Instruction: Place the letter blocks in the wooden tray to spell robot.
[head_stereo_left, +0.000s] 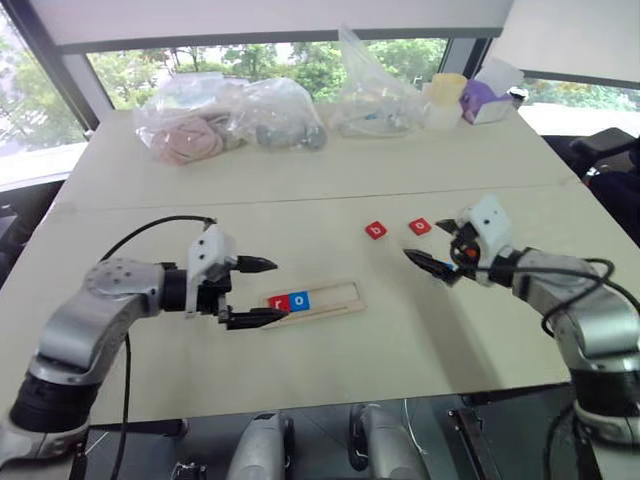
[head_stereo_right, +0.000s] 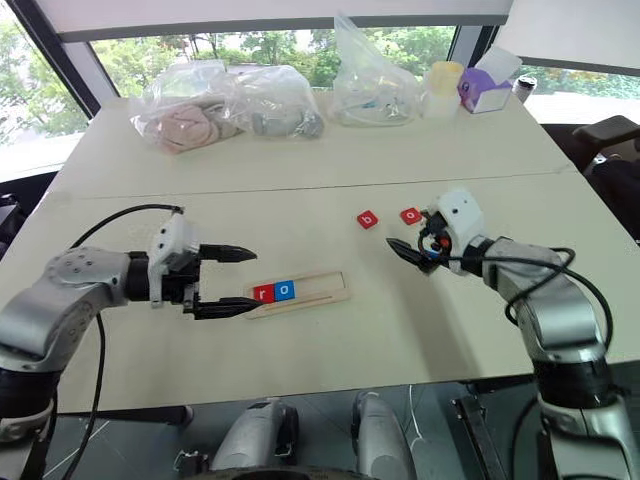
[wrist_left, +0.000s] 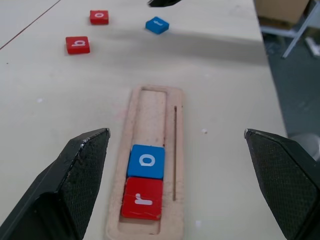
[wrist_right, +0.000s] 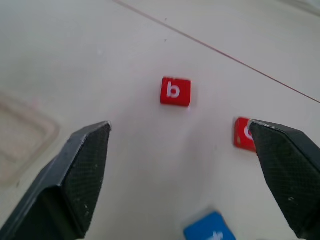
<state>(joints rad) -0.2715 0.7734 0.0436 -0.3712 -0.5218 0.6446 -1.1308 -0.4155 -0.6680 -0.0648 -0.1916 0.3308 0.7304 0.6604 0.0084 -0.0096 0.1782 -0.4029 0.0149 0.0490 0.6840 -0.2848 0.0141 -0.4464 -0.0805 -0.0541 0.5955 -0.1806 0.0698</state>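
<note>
Red r (wrist_left: 142, 199) and blue o (wrist_left: 147, 161) in wooden tray (wrist_left: 170, 165), both jaws open

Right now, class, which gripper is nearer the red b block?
Right. The right gripper hovers just beside the b block; the left gripper is farther off, at the tray.

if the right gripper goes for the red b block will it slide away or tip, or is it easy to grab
The red b block looks like a flat, stiff tile lying face up, so tipping or rolling seems unlikely. It sits low on the smooth table, so a fingertip nudge would probably slide it. The open right gripper likely needs to come down close to the tabletop to catch its thin edges.
</note>
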